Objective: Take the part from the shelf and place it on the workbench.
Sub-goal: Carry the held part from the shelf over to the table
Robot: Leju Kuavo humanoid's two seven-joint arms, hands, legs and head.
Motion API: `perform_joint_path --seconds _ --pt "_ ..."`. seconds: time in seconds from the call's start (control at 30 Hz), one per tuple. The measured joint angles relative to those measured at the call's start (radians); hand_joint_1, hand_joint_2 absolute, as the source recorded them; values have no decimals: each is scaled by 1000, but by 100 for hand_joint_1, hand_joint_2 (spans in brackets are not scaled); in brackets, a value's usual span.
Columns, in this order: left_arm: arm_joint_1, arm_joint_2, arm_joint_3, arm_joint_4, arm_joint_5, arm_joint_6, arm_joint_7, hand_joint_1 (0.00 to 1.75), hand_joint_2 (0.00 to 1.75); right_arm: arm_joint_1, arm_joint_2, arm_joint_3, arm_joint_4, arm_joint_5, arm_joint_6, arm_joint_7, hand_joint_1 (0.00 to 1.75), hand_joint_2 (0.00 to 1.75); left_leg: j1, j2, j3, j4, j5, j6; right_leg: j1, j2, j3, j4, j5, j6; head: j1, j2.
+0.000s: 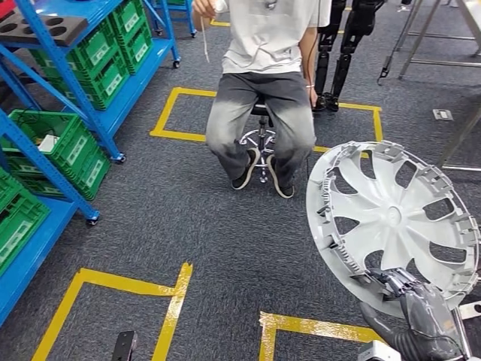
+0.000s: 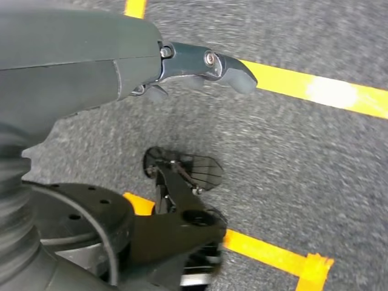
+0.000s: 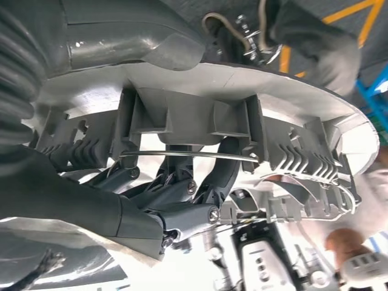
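Right hand clamped on hubcap rim, left hand hanging, fingers straight, holding nothing, person seated ahead

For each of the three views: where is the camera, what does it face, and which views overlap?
Head view: high on the body, facing forward and down at the floor, a seated person, blue shelves; the right hand holds the wheel cover.
Left wrist view: behind the left hand, facing the floor.
Right wrist view: behind the right hand, fingers on the cover's rim.
Head and right wrist views share the cover and the person.
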Motion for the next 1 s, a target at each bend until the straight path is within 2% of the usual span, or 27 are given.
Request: perform_joint_path --seconds 0.03,0.07,0.1,0.13,0.17,0.2,0.23,0.3,0.33,0.37,0.4,0.43,0.47,0.5,0.53,0.57,0.6,0.67,0.7,0.73,0.8,0.83,0.87,0.9,0.93,0.97,1.0 --pt "0 1 0 0 0 0 0 0 175 -2 0 0 0 -1 1 0 175 175 0 -26 22 -56 25 7 0 14 -2 2 1 2 0 0" --pt "0 2 0 0 -1 0 0 0 175 -4 0 0 1 -2 1 -1 175 175 0 -45 35 -91 34 10 -2 27 -8 3 3 5 -1 0" --pt "-1 3 0 0 -1 0 0 0 175 -5 0 1 1 -2 2 -1 175 175 -1 -52 39 -105 32 11 -5 39 -14 4 7 11 -2 0" --pt "-1 2 0 0 -1 0 0 0 175 -5 0 1 1 -3 2 -2 175 175 -2 -42 41 -113 31 10 -8 53 -20 3 11 17 -3 0" --pt "-3 2 0 0 -2 0 0 0 175 -4 0 1 1 -4 2 -2 175 175 0 -28 44 -121 32 10 -10 57 -28 4 12 22 -4 0" --pt "-4 1 0 0 -2 0 0 0 175 -3 0 1 1 -5 2 -2 175 175 2 -14 47 -128 36 11 -9 43 -36 13 6 26 -3 0" --pt "-5 1 0 0 -3 0 0 0 175 -3 0 1 1 -6 2 -2 175 175 4 0 50 -136 40 12 -7 15 -51 38 -10 30 0 0" --pt "-5 0 0 0 -3 0 0 0 175 -6 0 1 2 -7 3 -3 175 175 3 29 53 -142 42 15 -5 -53 -106 148 -68 38 4 0" --pt "-4 -1 0 0 -3 -1 0 0 175 -7 0 1 3 -7 3 -4 175 175 2 44 53 -141 42 15 -7 -71 -138 214 -95 43 5 0" --pt "-3 -1 0 0 -3 -1 0 0 175 -8 0 2 5 -7 3 -4 175 175 2 59 53 -141 40 15 -10 -79 -162 262 -109 47 5 0" --pt "-2 -1 0 0 -3 -1 0 0 175 -8 0 2 6 -7 3 -4 175 175 2 74 54 -141 39 14 -12 -84 -167 276 -105 51 5 0" --pt "-3 -1 0 0 -3 -1 0 0 175 -8 0 2 7 -7 4 -3 175 175 2 89 55 -140 37 12 -16 -89 -151 247 -82 54 5 0" --pt "-3 -2 0 0 -3 -2 0 0 175 -8 0 2 8 -7 4 -3 175 175 3 103 58 -139 33 8 -19 -102 -115 185 -49 58 5 0" --pt "-4 -1 0 0 -4 -2 0 0 175 -8 1 2 9 -7 4 -2 175 175 2 114 60 -138 30 3 -19 -125 -74 113 -26 61 5 0" --pt "-5 -1 0 0 -4 -2 1 0 175 -9 1 2 9 -8 5 -2 175 175 0 125 61 -135 25 -3 -18 -142 -40 55 -9 59 6 0" --pt "-6 0 0 0 -5 -3 1 0 175 -9 1 2 10 -8 5 -3 175 175 -3 134 63 -132 21 -8 -16 -153 -19 20 -3 53 5 0" --pt "-6 1 0 0 -6 -3 2 0 175 -9 1 2 11 -8 6 -3 175 175 -6 142 65 -131 19 -13 -12 -154 -13 10 -6 45 5 0" --pt "-8 0 0 0 -7 -3 4 0 175 -8 1 2 11 -9 6 -3 175 175 -6 159 69 -129 15 -19 -11 -131 -16 11 -3 29 3 0" --pt "-8 0 0 0 -8 -3 5 0 175 -7 1 2 11 -10 6 -3 175 175 -3 153 69 -124 8 -23 -10 -120 -18 12 -2 22 3 0" --pt "-9 0 0 0 -9 -3 6 0 175 -7 1 2 12 -10 6 -2 175 175 0 134 62 -105 -9 -26 -10 -111 -18 11 -1 15 2 0" --pt "-9 -1 0 0 -10 -2 7 0 175 -8 2 2 12 -11 6 -2 175 175 3 78 18 -1 -69 -28 -9 -91 -20 11 1 4 -1 0" --pt "-8 -1 0 0 -11 -2 8 0 175 -9 2 3 12 -11 7 -2 175 175 3 61 -17 73 -102 -25 -6 -79 -21 11 2 1 -2 0" --pt "-6 -1 0 0 -11 -2 10 0 175 -10 2 3 12 -11 7 -2 175 175 2 54 -49 138 -124 -21 -3 -65 -22 11 2 -2 -2 0" --pt "-4 -1 0 0 -11 -1 11 0 175 -10 2 3 13 -11 7 -2 175 175 0 51 -69 173 -127 -15 1 -50 -22 11 3 -5 -3 0" --pt "-3 -1 0 0 -11 -1 12 0 175 -10 2 3 14 -11 7 -2 175 175 -3 47 -71 169 -108 -7 4 -35 -22 11 4 -6 -2 0" --pt "-2 -1 0 0 -12 -1 12 0 175 -10 2 3 14 -11 7 -2 175 175 -8 39 -55 124 -71 2 7 -21 -21 11 5 -7 -2 0" --pt "-3 0 0 0 -13 0 12 0 175 -10 2 3 15 -12 6 -2 175 175 -13 18 -27 55 -27 11 7 -7 -21 11 6 -8 -2 0"
